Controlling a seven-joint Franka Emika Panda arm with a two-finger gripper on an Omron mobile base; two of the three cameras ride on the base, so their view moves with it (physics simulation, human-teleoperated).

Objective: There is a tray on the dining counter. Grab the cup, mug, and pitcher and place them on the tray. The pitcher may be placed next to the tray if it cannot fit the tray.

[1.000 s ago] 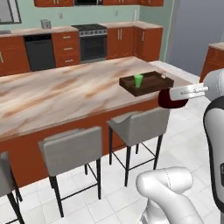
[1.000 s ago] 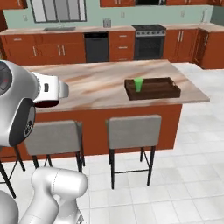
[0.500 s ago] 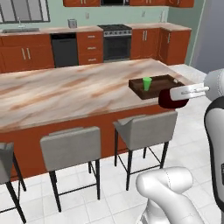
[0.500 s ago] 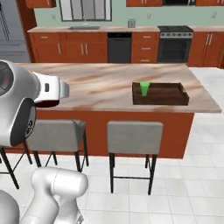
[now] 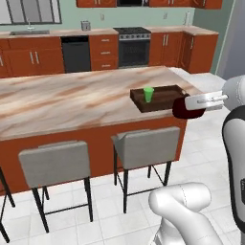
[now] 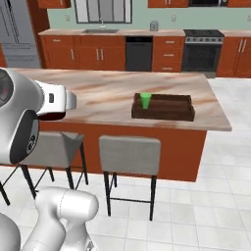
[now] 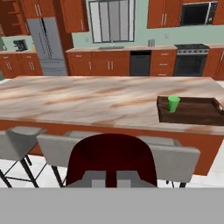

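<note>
Driving has swung both base views since a second ago (the things stay put). Gripper [image 5: 191, 106] grips the mug [image 5: 187, 108] beside the counter [image 5: 72, 103]; cup [image 5: 149, 94] stands in the tray [image 5: 165, 98].

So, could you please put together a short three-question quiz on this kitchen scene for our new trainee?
1. True or false: the green cup stands inside the tray.
2. Multiple choice: what does the claw hold? A) a glass pitcher B) the dark red mug C) nothing
3. Fill in: in the right base view, the cup is at the tray's ____ end.

Key
1. True: it stands upright within the tray's raised sides on the dining counter.
2. B: the mug sits in the claw, short of the counter's edge, above the stools.
3. Left: the rest of the tray is bare.
</note>
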